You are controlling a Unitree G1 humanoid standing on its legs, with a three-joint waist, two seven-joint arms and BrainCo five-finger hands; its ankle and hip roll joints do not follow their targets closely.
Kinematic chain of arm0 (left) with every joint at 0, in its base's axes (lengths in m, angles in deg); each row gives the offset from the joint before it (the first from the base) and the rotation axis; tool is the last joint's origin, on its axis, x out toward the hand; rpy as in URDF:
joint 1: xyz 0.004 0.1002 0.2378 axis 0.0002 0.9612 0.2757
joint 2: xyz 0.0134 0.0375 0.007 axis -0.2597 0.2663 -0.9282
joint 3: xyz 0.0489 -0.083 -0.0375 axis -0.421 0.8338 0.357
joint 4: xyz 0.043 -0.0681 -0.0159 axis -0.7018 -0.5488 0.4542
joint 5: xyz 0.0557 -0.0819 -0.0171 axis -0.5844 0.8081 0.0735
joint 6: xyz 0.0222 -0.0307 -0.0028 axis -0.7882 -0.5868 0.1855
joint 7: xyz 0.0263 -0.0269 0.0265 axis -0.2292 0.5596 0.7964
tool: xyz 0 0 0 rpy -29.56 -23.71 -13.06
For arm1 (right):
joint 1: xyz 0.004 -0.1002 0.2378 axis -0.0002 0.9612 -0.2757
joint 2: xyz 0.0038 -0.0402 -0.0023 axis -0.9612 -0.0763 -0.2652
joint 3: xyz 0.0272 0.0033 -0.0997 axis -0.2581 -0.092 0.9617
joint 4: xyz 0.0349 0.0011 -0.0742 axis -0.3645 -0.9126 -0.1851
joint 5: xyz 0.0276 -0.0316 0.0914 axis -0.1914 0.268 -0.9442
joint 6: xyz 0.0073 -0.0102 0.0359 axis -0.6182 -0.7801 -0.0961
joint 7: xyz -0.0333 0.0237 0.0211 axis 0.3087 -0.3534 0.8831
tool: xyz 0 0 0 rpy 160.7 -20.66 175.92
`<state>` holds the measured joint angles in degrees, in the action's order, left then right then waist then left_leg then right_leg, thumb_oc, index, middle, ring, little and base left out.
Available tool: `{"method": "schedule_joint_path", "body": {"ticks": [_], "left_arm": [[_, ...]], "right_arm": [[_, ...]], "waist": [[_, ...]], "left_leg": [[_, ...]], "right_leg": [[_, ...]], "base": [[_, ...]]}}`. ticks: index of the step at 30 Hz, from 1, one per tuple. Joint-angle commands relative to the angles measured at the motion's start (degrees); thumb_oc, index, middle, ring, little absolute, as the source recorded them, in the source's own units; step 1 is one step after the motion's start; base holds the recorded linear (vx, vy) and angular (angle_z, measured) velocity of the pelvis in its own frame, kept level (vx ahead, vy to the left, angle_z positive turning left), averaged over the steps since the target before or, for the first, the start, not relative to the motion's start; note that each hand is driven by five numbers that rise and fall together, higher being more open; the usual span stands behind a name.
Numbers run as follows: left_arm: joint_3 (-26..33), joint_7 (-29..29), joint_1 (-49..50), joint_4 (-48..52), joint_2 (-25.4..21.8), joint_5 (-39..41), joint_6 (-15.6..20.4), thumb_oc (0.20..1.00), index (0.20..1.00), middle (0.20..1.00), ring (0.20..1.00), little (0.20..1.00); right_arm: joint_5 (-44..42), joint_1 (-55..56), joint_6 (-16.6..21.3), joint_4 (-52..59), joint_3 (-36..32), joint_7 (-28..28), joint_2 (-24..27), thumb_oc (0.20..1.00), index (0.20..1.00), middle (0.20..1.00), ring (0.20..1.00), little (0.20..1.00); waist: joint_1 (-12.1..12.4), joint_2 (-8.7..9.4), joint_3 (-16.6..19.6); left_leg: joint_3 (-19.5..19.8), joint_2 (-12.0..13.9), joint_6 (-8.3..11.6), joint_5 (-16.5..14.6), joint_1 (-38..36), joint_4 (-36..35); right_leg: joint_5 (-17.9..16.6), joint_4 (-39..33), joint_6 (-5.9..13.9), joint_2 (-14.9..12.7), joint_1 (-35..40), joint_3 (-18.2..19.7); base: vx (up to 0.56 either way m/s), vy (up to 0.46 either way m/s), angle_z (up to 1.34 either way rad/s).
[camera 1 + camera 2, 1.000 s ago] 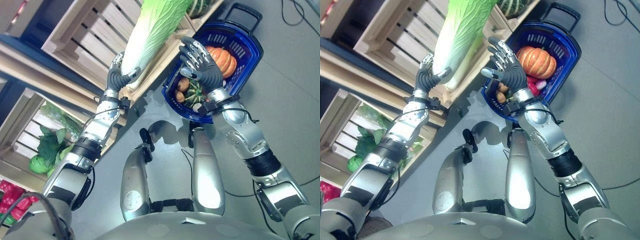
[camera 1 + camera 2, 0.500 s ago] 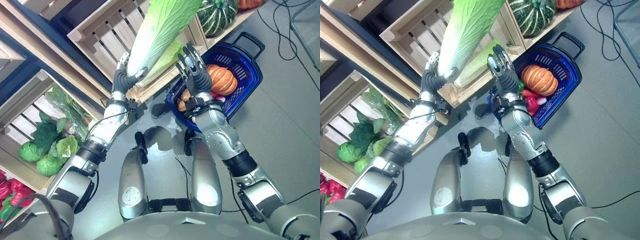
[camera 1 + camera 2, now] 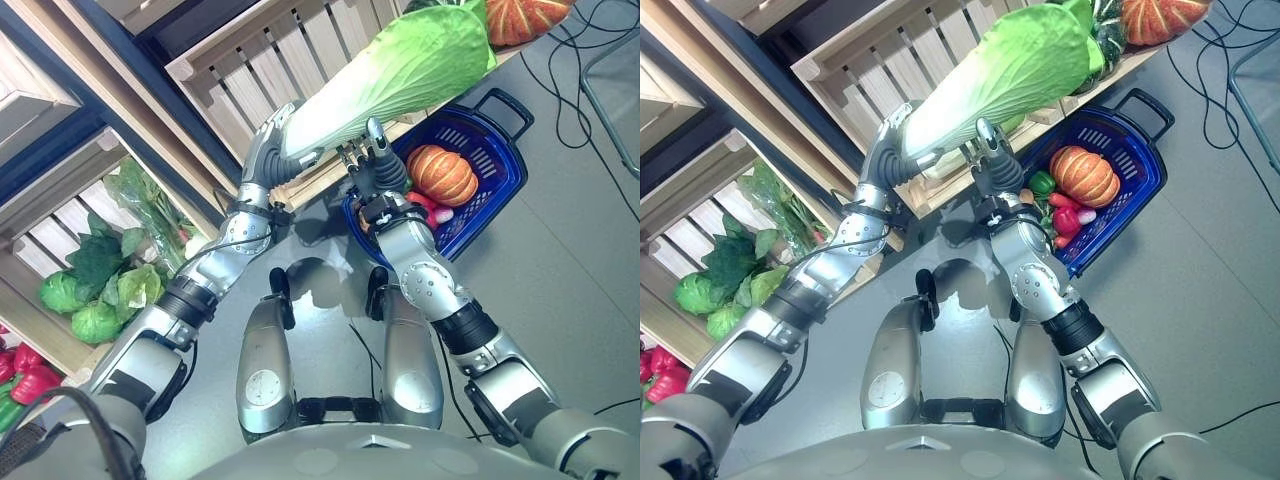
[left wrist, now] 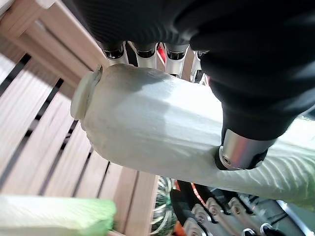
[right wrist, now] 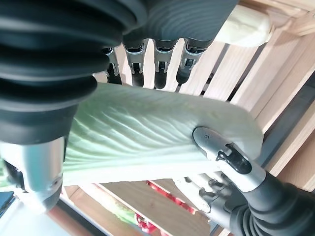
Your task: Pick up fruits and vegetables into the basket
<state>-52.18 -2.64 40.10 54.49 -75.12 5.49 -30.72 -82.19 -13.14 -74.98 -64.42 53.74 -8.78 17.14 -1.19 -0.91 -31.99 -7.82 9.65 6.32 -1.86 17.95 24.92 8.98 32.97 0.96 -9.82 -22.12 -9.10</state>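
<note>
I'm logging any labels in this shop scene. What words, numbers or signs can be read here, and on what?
None: no readable text, label, number or sign appears.
The napa cabbage, the blue basket, the pumpkin in it and the wooden crates carry no print.
The left hand and right hand show no markings either.

Tipping the cabbage from upright toward the upper right of the frame, above the basket. Bringing the right hand in under it, beside the left hand.
</note>
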Motion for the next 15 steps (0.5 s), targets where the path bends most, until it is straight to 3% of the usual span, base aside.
{"method": "schedule_joint_path", "body": {"ticks": [1, 10, 15], "left_arm": [[-2.59, -1.21, -3.50, 8.00, -2.17, -4.01, -0.13, 0.200, 0.200, 0.200, 0.200, 0.200], [-6.75, -10.28, -3.39, 8.85, -3.64, -4.78, -5.67, 0.200, 0.200, 0.200, 0.200, 0.200], [-7.49, -12.29, -3.01, 10.90, -4.36, -6.87, -6.60, 0.200, 0.200, 0.200, 0.200, 0.200]], "right_arm": [[-1.57, -3.73, 0.12, 2.92, 0.77, -3.76, -2.67, 1.000, 1.000, 1.000, 1.000, 1.000], [1.54, -5.23, -0.05, 3.46, 1.04, -4.98, 0.02, 1.000, 1.000, 1.000, 1.000, 1.000], [9.19, -6.49, 0.92, 3.60, 0.41, -2.44, 1.82, 1.000, 1.000, 1.000, 1.000, 1.000]], "waist": [[-0.49, 2.41, 3.22], [-0.49, 1.87, 3.29], [-0.44, 1.51, 3.10]], "left_leg": [[-3.75, -3.04, -4.76, -6.01, -0.42, 2.90], [-3.54, -3.27, -4.60, -5.92, -0.45, 2.38], [-3.50, -3.40, -4.49, -5.97, -0.55, 2.02]], "right_leg": [[-2.89, -6.15, 1.91, -1.34, 2.84, -1.27], [-3.02, -6.76, 2.42, -1.50, 2.98, -1.73], [-3.07, -7.25, 2.61, -1.59, 3.13, -1.94]], "base": [[0.00, 0.000, 0.00], [-0.01, 0.005, 0.04], [-0.01, 0.009, 0.00]]}}
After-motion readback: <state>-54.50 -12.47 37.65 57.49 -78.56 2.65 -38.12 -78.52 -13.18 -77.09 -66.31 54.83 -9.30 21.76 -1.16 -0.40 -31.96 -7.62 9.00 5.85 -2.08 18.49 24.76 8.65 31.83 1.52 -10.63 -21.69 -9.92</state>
